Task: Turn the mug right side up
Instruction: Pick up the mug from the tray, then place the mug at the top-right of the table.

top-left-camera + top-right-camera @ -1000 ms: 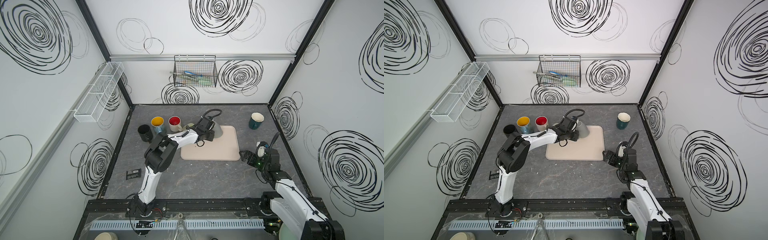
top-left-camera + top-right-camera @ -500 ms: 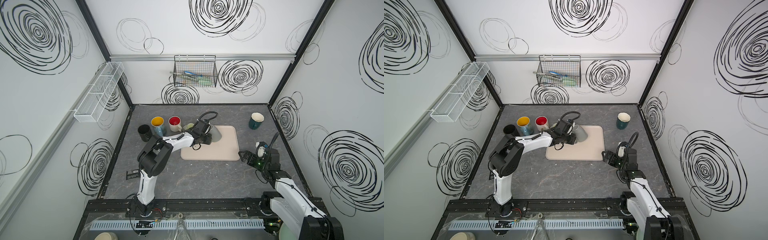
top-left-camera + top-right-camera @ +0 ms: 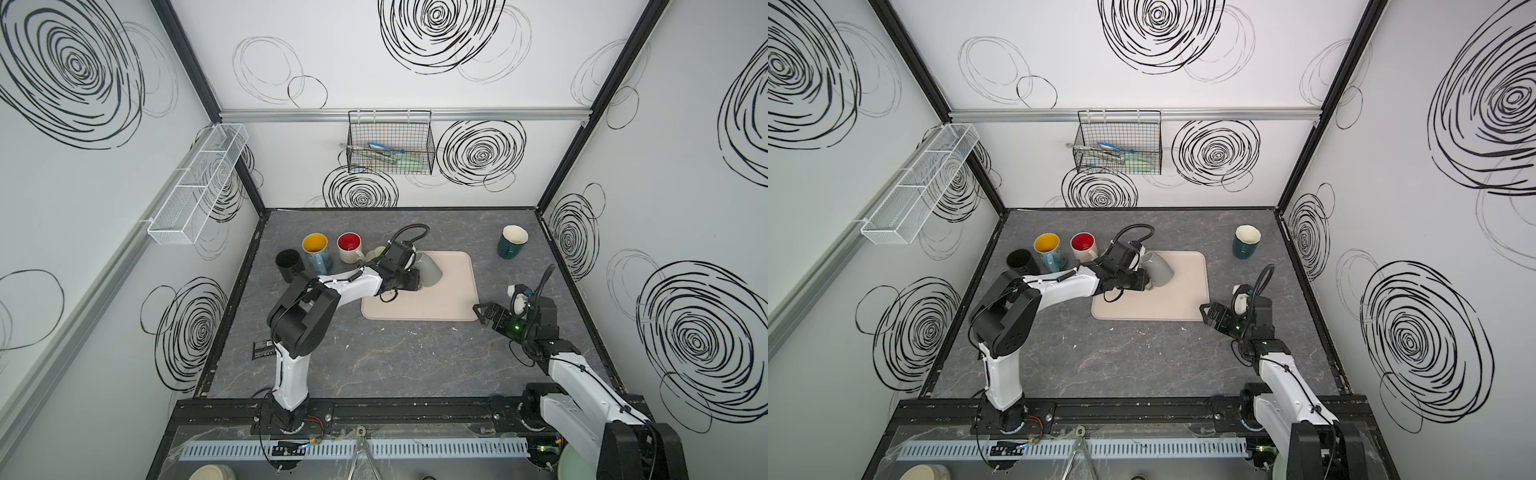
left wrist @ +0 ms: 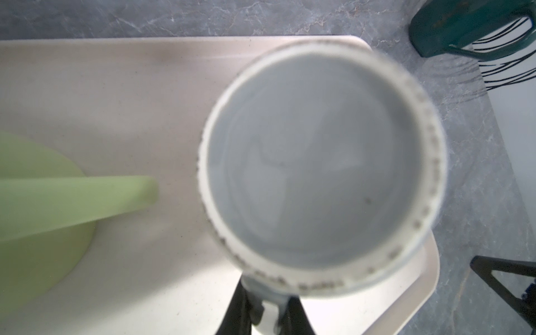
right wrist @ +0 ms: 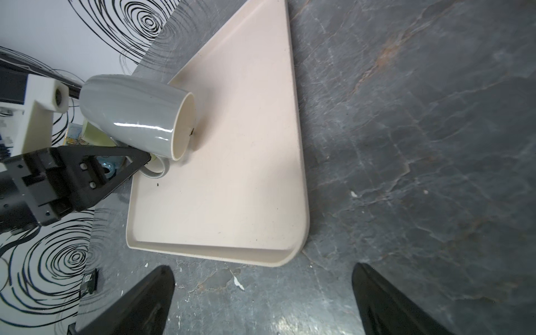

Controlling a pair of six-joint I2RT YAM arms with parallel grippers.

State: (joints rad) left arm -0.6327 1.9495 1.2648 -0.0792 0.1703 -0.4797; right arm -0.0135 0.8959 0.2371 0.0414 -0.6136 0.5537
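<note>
Left pincer (image 5: pixel 146 161) is clamped tight on the handle of the grey mug (image 3: pixel 430 268). Mug is tilted, mouth angled down toward the beige tray (image 3: pixel 440 299), over the middle of its far half; rim contact cannot be told. Right pincer (image 3: pixel 481 313) is spread wide, holding nothing, low over the bench (image 3: pixel 395 353) beside the tray's near-right corner.

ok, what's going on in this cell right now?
The left gripper has its jaws shut on the handle of the grey mug, holding it tipped sideways over the beige tray, mouth not yet facing up. The right gripper hangs off the tray's near corner, jaws open, empty.
</note>
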